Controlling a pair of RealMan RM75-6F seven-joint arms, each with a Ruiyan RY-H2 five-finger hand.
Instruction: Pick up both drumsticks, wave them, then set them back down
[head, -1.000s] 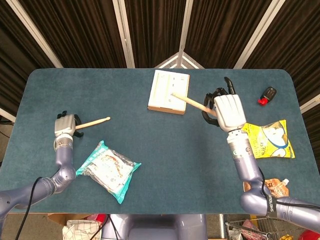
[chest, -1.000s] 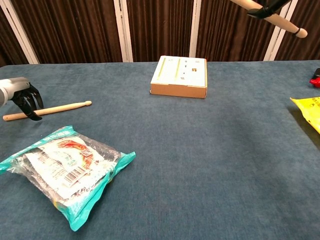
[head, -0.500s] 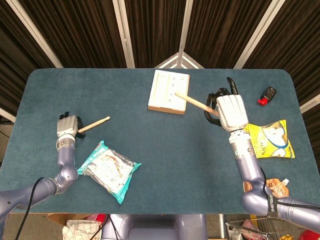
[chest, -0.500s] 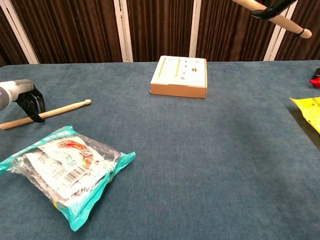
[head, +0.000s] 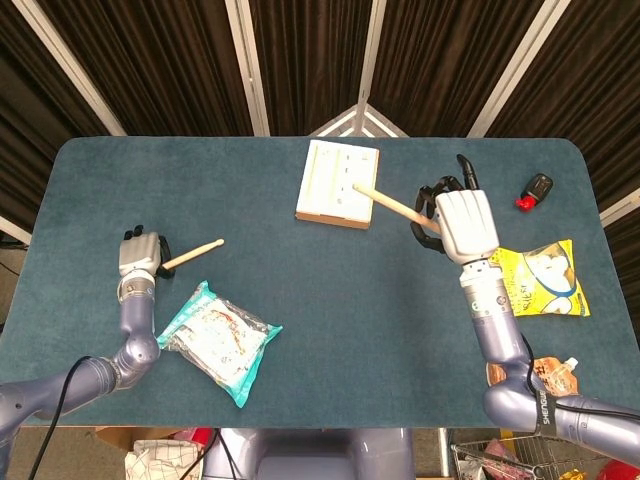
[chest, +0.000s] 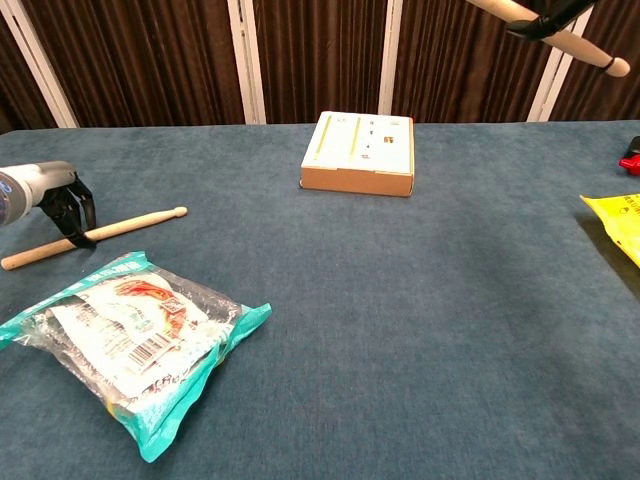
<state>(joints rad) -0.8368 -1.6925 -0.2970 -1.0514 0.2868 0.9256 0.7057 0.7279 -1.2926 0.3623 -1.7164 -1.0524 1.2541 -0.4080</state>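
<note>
My left hand (head: 138, 255) grips the butt half of a wooden drumstick (head: 195, 252) at the table's left side. In the chest view the left hand (chest: 40, 193) has its dark fingers wrapped round that drumstick (chest: 110, 229), which lies low over the blue cloth, tip pointing right. I cannot tell if it touches the table. My right hand (head: 462, 222) holds the second drumstick (head: 390, 205) raised, its tip over the white box. The chest view shows only this second drumstick (chest: 565, 37) and the fingers (chest: 545, 17) at the top right edge.
A white box (head: 338, 183) stands at the back centre. A teal snack bag (head: 217, 340) lies just right of my left arm. A yellow bag (head: 540, 278), a red and black object (head: 534, 190) and an orange pouch (head: 553, 375) sit on the right.
My left hand has shifted slightly right and nearer with its drumstick, the butt end dipping lower. My right hand has drifted a little to the right, stick still raised.
</note>
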